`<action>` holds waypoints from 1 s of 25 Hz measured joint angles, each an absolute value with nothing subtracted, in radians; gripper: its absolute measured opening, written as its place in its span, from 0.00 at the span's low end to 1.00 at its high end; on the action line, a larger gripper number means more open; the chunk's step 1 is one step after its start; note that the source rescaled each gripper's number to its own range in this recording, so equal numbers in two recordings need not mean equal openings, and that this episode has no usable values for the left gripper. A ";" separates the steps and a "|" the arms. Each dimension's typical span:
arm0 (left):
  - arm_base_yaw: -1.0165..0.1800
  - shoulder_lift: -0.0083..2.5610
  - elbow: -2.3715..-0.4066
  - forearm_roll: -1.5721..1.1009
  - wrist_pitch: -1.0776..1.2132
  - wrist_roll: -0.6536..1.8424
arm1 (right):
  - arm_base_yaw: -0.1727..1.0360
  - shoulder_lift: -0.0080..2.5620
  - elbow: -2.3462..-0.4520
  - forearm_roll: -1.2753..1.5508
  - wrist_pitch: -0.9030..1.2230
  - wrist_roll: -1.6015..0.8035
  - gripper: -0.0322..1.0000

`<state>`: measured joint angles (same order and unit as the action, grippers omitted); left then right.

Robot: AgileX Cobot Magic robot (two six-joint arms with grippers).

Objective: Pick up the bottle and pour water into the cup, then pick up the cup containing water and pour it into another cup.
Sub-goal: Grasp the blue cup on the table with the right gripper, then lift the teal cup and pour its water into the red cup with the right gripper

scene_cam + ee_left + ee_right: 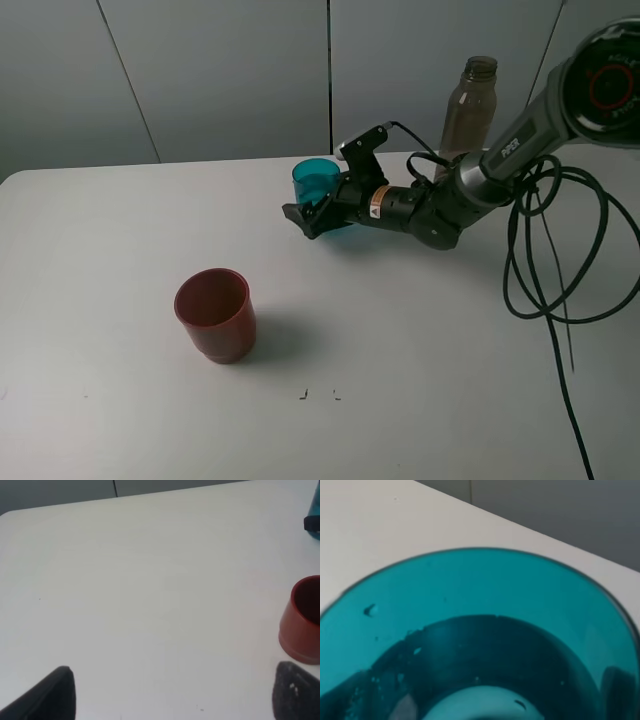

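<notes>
**Colour inventory: tabletop and fittings**

- Table (100,260): plain white, unpatterned.
- Cup (318,178): translucent teal-blue.
- Another cup (214,314): opaque red-brown, darker inside.
- Bottle (468,105): smoky grey-brown, translucent.
- Right arm (440,205): black at the wrist with a small orange label, silver-grey above, red ring on the joint.
- Cables (507,275): black.
- Wall panels (220,80): pale grey.

The red-brown cup (302,622) stands on the white table (150,580) beside the spread end effector (172,695).

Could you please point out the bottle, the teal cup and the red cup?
bottle (468,115): high camera view, middle of its body.
teal cup (313,181): high camera view, its side wall below the rim.
red cup (220,335): high camera view, its outer wall.
</notes>
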<state>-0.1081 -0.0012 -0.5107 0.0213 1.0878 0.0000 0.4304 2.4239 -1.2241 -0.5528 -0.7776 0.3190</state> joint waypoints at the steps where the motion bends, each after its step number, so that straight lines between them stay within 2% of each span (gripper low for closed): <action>1: -0.108 -0.001 -0.511 0.021 1.088 0.007 | 0.430 2.428 -1.228 -0.553 -0.778 0.321 0.98; 10: -0.108 -0.001 -0.511 0.021 1.088 0.007 | 0.432 2.429 -1.245 -0.555 -0.775 0.326 0.97; 11: -0.108 -0.001 -0.511 0.021 1.088 0.007 | 0.432 2.429 -1.245 -0.555 -0.775 0.326 0.88; 12: -0.108 -0.001 -0.511 0.021 1.088 0.007 | 0.432 2.429 -1.245 -0.555 -0.775 0.328 0.76; 13: -0.108 -0.001 -0.511 0.021 1.088 0.007 | 0.432 2.429 -1.245 -0.556 -0.775 0.328 0.57; 15: -0.108 -0.001 -0.511 0.021 1.088 0.007 | 0.434 2.429 -1.245 -0.556 -0.774 0.328 0.11; 16: -0.108 -0.001 -0.511 0.021 1.088 0.007 | 0.434 2.429 -1.246 -0.556 -0.774 0.328 0.07; 25: -0.108 -0.001 -0.511 0.021 1.088 0.007 | 0.436 2.429 -1.246 -0.556 -0.773 0.328 0.07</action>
<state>-0.1081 -0.0012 -0.5107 0.0213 1.0878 0.0068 0.4363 2.4294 -1.2457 -0.5565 -0.7731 0.3276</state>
